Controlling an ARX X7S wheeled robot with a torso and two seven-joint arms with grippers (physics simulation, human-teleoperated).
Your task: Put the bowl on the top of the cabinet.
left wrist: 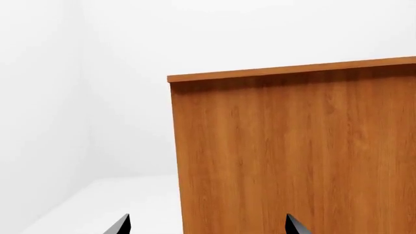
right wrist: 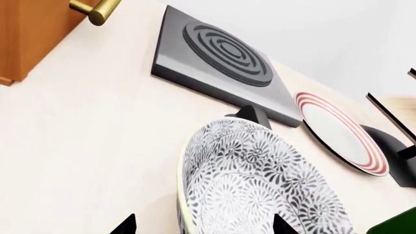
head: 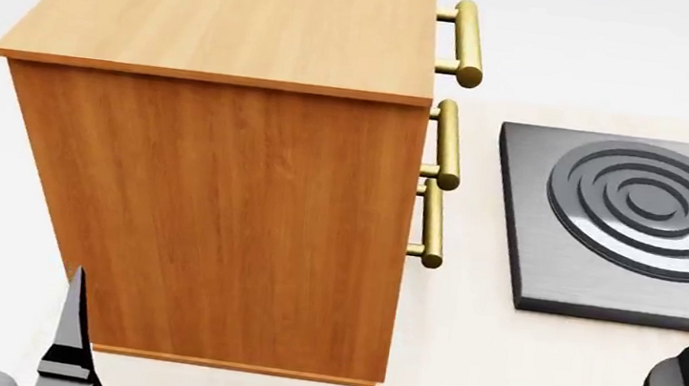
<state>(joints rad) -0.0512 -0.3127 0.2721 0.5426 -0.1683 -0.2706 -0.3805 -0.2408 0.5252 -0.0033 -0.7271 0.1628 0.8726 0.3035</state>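
Bowl (right wrist: 260,185) sits at near right of the worktop (right wrist: 85,146), right hand (right wrist: 198,225) around it: one fingertip shows outside the patterned wall, the other over the inside, so the rim lies between them; whether they press it yet, cannot tell. Cabinet (head: 229,191) stands far left of the bowl, its top (head: 248,15) well above the worktop. Judgement: the carry runs up and leftward, right arm plainly nearer. Left hand (left wrist: 206,225) hangs empty, fingers apart, facing the cabinet's side panel.
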